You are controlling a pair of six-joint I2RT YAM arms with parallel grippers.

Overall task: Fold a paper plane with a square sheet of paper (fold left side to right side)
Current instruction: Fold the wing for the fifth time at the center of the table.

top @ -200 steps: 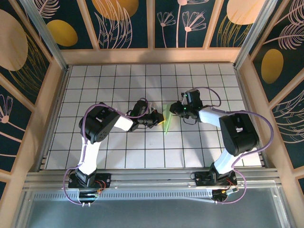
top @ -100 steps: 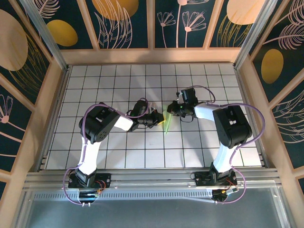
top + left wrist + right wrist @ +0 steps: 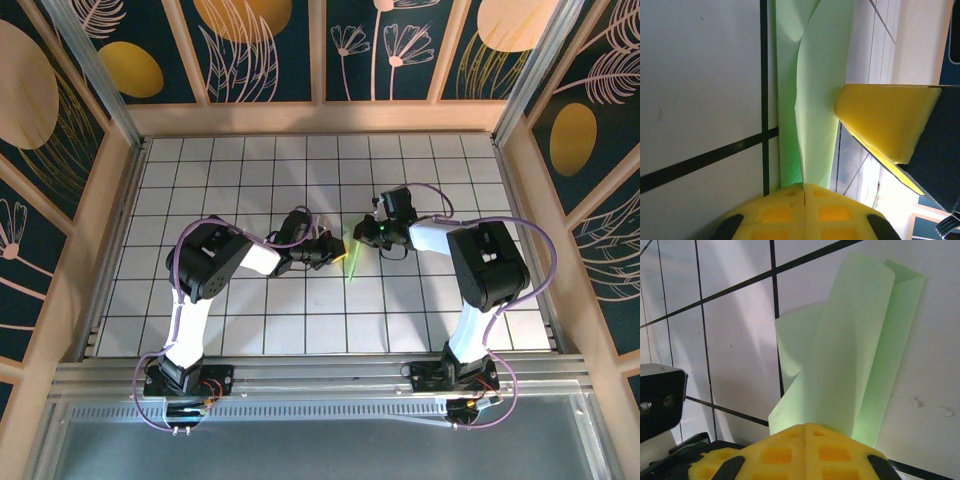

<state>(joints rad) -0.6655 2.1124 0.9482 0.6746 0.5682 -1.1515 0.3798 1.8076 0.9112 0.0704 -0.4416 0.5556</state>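
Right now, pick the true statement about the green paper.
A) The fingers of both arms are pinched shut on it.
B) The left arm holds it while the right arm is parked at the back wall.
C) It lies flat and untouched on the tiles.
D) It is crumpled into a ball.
A: each wrist view shows the left fingers and the right fingers closed together, with the folded green paper coming out between them.

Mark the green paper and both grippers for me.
green paper [image 3: 850, 350]: right wrist view, middle of the raised folded flap.
left gripper [image 3: 804, 187]: left wrist view, seam between its shut fingertips.
right gripper [image 3: 805, 426]: right wrist view, seam between its shut fingertips.
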